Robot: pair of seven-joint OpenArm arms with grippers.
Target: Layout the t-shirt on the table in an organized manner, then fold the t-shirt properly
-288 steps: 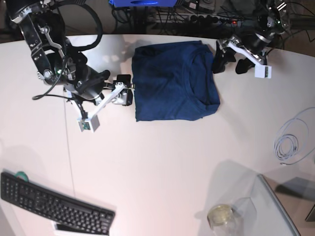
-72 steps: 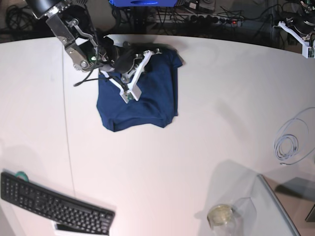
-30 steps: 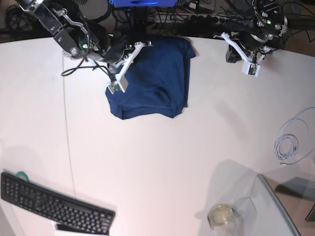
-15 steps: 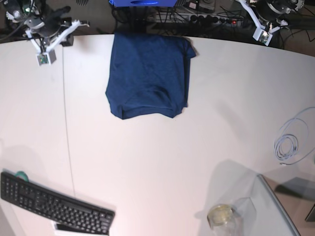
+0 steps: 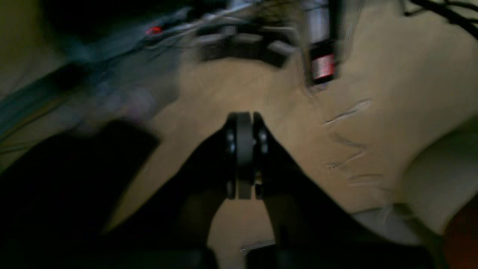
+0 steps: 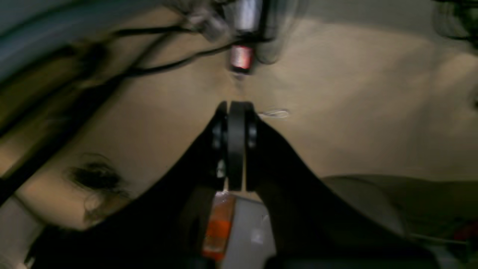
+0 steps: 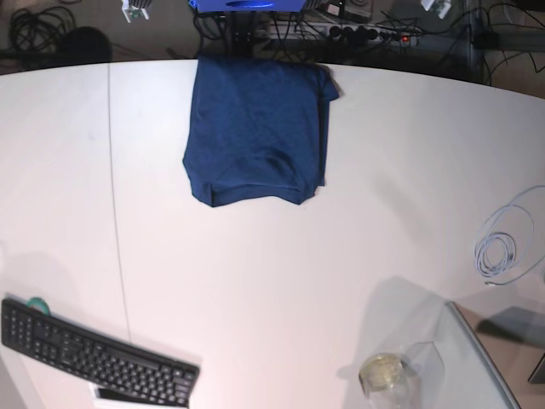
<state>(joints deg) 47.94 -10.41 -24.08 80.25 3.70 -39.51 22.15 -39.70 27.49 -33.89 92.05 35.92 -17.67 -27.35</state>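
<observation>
On the white counter (image 7: 281, 281), a dark seam runs front to back at left; cables clutter the floor beyond. Glass jar (image 7: 382, 373) holds something yellowish. Folded t-shirt (image 7: 255, 128) lies at the far edge, long axis front to back. Left claw (image 5: 244, 155) and right claw (image 6: 235, 145) pressed together, empty

The t-shirt (image 7: 255, 128) is soft, matt navy knit cloth. The table (image 7: 281, 281) is smooth white with a faint sheen. The keyboard (image 7: 94, 358) looks like matt black plastic; the glass panel (image 7: 477, 362) is clear and glossy.
</observation>
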